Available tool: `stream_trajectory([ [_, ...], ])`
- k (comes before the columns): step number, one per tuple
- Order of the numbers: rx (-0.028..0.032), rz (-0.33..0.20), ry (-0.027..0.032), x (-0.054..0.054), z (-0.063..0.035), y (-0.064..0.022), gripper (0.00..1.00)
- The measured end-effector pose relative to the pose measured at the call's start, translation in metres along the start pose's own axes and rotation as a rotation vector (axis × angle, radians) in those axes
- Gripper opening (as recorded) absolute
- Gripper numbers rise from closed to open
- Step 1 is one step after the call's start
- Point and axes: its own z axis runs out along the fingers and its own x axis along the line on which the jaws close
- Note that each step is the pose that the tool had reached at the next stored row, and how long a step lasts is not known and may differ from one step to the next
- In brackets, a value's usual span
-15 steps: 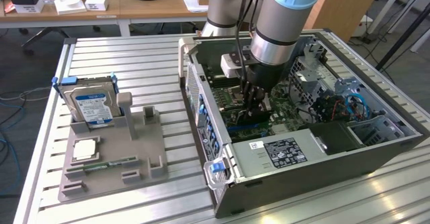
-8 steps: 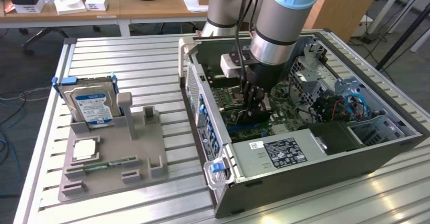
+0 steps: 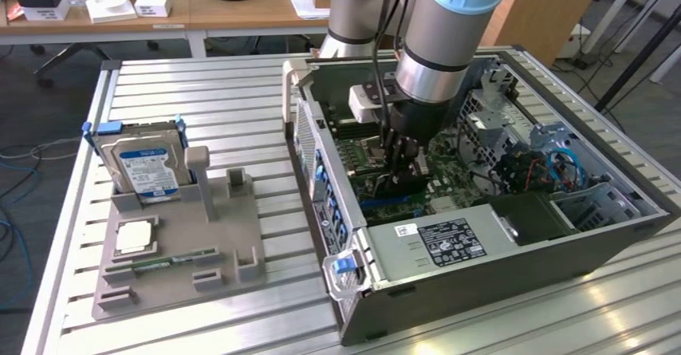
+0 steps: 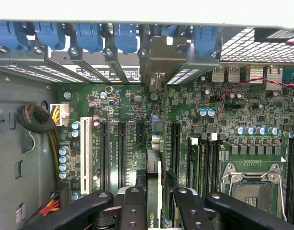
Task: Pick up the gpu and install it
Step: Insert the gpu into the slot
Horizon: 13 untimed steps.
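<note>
My gripper [image 3: 399, 167] reaches down into the open computer case [image 3: 468, 291], over the green motherboard [image 3: 368, 159]. In the wrist view the gpu [image 4: 154, 177] shows edge-on as a thin dark card between my two black fingers [image 4: 134, 208], and the gripper [image 4: 156, 211] is shut on it. The card's silvery bracket end [image 4: 160, 64] sits against the rear slot openings of the case. The card stands upright along an expansion slot [image 4: 176, 143] of the motherboard [image 4: 132, 110]; whether it is seated I cannot tell.
A grey parts holder [image 3: 229, 235] lies at the exterior view's left, carrying a hard drive [image 3: 147, 170], a memory stick [image 3: 175, 258] and a square chip [image 3: 136, 238]. Inside the case are the power supply [image 3: 447, 239], drive cages [image 3: 596, 199], blue slot latches [image 4: 89, 36] and a cable bundle [image 4: 37, 120].
</note>
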Motion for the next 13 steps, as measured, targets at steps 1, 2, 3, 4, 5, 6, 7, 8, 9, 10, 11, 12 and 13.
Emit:
stream_trajectory([
  [1,0.0000,0.000,0.0000,0.0000,0.0000,0.0000,0.26],
  [2,0.0000,0.000,0.0000,0.0000,0.0000,0.0000,0.26],
  [3,0.0000,0.000,0.0000,0.0000,0.0000,0.0000,0.26],
  [4,0.0000,0.000,0.0000,0.0000,0.0000,0.0000,0.26],
  [5,0.0000,0.001,0.0000,0.0000,0.0000,0.0000,0.26],
  [6,0.0000,0.002,-0.0001,0.0000,0.0000,0.0000,0.26],
  [7,0.0000,0.003,0.0000,0.0000,0.0000,0.0000,0.26],
  [8,0.0000,0.004,-0.0001,0.0000,0.0000,0.0000,0.26],
  [9,0.0000,0.004,-0.0001,0.0000,0.0000,0.0000,0.26],
  [10,0.0001,0.005,-0.0001,0.0000,0.0000,0.0000,0.26],
  [11,0.0001,0.007,0.0001,0.0000,0.0000,0.0000,0.26],
  [12,0.0000,0.008,0.0008,0.0001,0.0000,0.0000,0.26],
  [13,0.0001,0.010,0.0016,0.0001,0.0000,0.0001,0.26],
])
